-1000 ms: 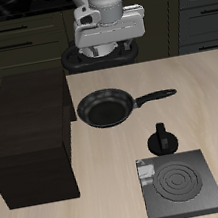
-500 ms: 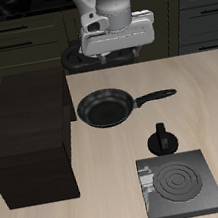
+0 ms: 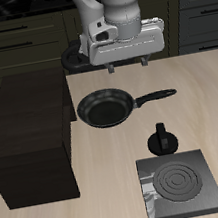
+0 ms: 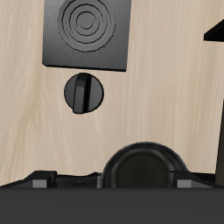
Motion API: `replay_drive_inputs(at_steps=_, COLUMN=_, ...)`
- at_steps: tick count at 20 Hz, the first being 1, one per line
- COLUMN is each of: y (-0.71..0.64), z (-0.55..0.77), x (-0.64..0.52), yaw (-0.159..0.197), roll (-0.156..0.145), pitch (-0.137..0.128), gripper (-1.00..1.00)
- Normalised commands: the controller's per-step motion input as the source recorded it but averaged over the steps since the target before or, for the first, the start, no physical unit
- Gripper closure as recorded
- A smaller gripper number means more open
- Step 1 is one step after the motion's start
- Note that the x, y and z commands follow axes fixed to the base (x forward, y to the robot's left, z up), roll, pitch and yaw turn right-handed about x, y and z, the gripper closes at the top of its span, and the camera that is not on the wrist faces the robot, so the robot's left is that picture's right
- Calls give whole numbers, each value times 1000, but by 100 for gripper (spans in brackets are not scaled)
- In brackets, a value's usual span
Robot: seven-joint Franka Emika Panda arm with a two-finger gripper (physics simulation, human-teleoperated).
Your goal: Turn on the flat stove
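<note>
Exterior view: gripper (image 3: pixel 124 65) hangs high near the table's back edge above the frying pan (image 3: pixel 106 107); two short fingers show under the hand with a gap between them, so the jaws read as apart and empty. From the pan, the flat stove (image 3: pixel 178 184) lies well toward the table's front edge, coil black, its knob (image 3: pixel 145 172) on the side facing the pan. This round black knob sits between pan and stove, on the line of travel
</note>
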Motion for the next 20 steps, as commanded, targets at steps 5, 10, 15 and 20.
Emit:
replay_drive_inputs(at_steps=5, y=138, z=-27, x=276, yaw=3, roll=-19, pitch=1, gripper=-100)
replay_drive_inputs(at_steps=10, y=121, z=-34, x=213, yaw=-19, roll=-5, pitch=11, gripper=-100)
replay_drive_inputs(at_steps=15, y=124, z=-92, x=168, yaw=3, roll=-5, pitch=22, gripper=-100)
replay_drive_inputs(at_steps=20, y=169, z=-163, x=148, yaw=8, roll=15, pitch=26, gripper=-100)
